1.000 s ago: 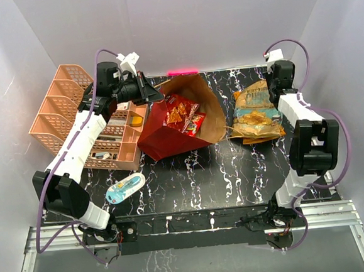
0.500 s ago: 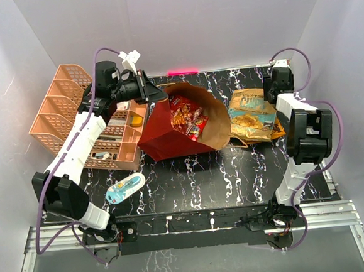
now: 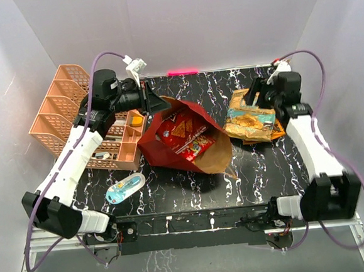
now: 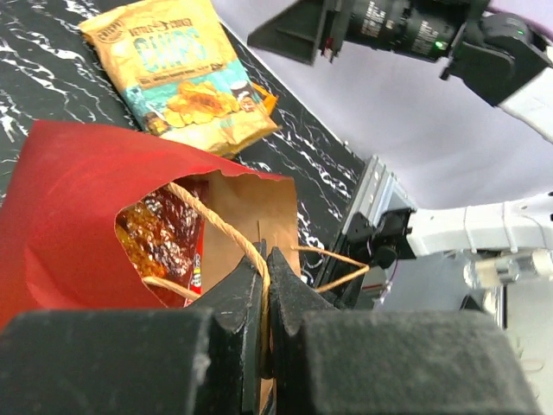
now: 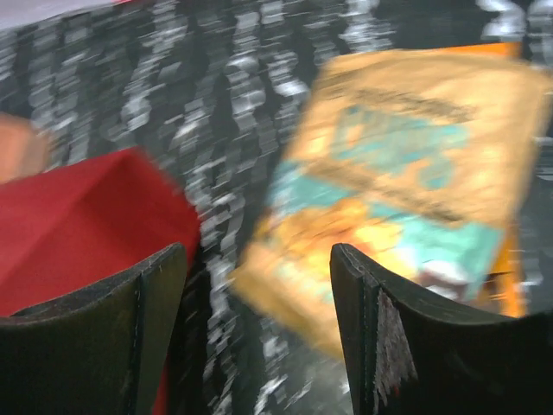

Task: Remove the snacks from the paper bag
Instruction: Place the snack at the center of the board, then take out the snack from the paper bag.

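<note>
Step in hand, as I read it: fetch the next packet.

- The paper bag [image 3: 152,148] lies tilted on the table [image 3: 247,168], mouth toward the right arm. It is red outside and brown kraft inside.
- I'd hold that mouth steady and bring the right gripper [image 5: 257,259], jaws wide and empty, in low along the kraft wall.
- The orange chip bag [image 3: 250,121] lies flat just right of the mouth, glossy and crumpled (out, I judge).
- A red Doritos bag [image 3: 178,131] shows inside among smaller packets [image 3: 195,149].
- The left gripper [image 4: 266,259] is pinched tight on the twine handle [image 4: 216,223].
</note>
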### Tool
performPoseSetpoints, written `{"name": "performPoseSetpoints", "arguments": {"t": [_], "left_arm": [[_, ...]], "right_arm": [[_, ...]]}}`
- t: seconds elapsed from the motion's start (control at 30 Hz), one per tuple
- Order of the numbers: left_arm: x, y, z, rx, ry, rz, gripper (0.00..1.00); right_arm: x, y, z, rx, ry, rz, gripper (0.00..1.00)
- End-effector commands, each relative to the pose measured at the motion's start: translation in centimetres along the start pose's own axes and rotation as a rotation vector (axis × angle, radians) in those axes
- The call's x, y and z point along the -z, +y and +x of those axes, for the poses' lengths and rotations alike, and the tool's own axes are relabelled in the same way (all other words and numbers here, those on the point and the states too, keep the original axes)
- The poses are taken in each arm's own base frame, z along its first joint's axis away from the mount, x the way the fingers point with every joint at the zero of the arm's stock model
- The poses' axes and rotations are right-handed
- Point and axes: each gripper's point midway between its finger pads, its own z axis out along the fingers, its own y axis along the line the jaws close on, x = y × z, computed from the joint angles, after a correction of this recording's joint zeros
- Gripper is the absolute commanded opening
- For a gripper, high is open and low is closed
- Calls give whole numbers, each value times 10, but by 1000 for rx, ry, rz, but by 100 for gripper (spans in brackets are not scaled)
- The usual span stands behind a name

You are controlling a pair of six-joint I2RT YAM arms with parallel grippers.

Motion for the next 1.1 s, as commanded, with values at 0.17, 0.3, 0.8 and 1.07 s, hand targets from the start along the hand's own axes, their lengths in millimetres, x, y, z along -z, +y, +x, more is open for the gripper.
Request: {"name": "performPoseSetpoints", "arguments": {"t": [0.17, 0.3, 0.8, 1.07], "left_arm": [[17, -40, 22, -155, 4, 85, 0], [18, -44, 24, -132, -9, 99, 0], [21, -45, 20, -136, -5, 75, 0], [24, -51, 17, -142, -19, 88, 0]], "right_arm": [[152, 176, 60, 120, -52, -692, 67], [187, 206, 89, 121, 24, -844, 64], [204, 284, 185, 1183, -163, -954, 77], [148, 276, 166, 1706, -381, -671, 82]]}}
